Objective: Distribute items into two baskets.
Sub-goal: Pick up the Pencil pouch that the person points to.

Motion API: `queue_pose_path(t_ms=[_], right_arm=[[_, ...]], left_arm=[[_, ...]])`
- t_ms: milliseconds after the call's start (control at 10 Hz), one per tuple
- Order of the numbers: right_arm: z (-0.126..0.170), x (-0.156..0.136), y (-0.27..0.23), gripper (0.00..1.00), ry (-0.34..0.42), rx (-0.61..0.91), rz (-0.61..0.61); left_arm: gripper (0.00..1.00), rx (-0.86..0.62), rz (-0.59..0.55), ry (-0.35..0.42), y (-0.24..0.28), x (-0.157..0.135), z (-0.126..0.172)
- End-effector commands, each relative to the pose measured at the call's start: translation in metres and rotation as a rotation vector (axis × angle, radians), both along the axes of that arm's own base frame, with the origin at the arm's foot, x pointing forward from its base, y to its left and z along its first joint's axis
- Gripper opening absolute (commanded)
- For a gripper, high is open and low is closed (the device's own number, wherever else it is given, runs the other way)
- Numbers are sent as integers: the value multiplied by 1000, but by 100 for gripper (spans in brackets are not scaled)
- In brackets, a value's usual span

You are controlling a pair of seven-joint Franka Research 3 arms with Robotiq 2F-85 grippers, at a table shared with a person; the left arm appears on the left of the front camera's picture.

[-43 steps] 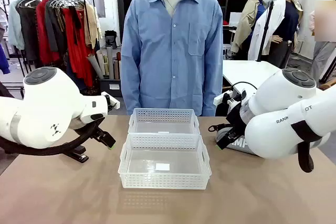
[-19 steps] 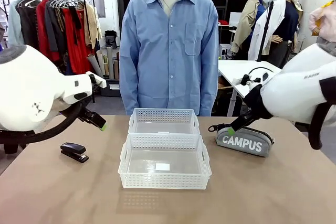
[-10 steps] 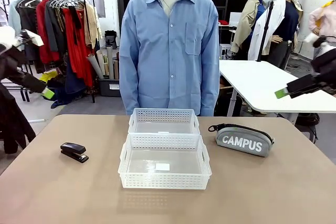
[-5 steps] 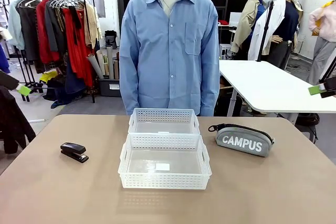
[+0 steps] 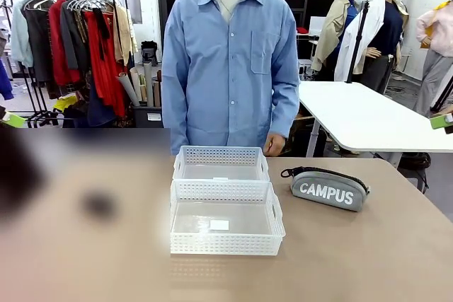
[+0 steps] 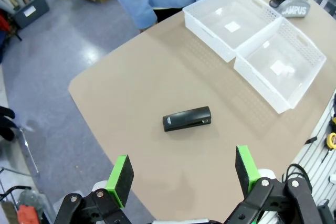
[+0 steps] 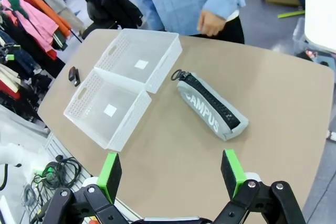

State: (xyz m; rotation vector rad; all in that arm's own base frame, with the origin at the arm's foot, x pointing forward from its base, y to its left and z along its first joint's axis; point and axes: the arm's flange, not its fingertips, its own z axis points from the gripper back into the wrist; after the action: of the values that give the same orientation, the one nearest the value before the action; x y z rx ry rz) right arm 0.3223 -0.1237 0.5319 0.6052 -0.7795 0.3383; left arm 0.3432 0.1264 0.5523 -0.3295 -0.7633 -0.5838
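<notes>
Table (image 5: 368,259): brown, shared with a person.
Left gripper (image 6: 184,171): jaws wide open, empty, now raised high over the stapler (image 6: 187,118).
Right gripper (image 7: 170,171): open and empty too, pulled back high over the pouch (image 7: 210,107).
Baskets: near basket (image 5: 226,243) and far basket (image 5: 221,153) are empty; stapler at 9 o'clock, pouch at 3 o'clock.
Person's hand (image 5: 272,145): newly in sight, at 1 o'clock of the far basket.
Meaning: nothing is distributed yet.

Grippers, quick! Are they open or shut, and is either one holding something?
Left gripper: open, holding nothing.
Right gripper: open, holding nothing.
</notes>
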Motion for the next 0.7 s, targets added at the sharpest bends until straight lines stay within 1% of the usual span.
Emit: queue_pose_path(t_ms=[0,600], right_arm=[[0,1,-1,100,1,-7,-13],[0,1,-1,100,1,-7,-13]], left_arm=[[100,11,-4,3,0,0,0],[100,11,-4,3,0,0,0]])
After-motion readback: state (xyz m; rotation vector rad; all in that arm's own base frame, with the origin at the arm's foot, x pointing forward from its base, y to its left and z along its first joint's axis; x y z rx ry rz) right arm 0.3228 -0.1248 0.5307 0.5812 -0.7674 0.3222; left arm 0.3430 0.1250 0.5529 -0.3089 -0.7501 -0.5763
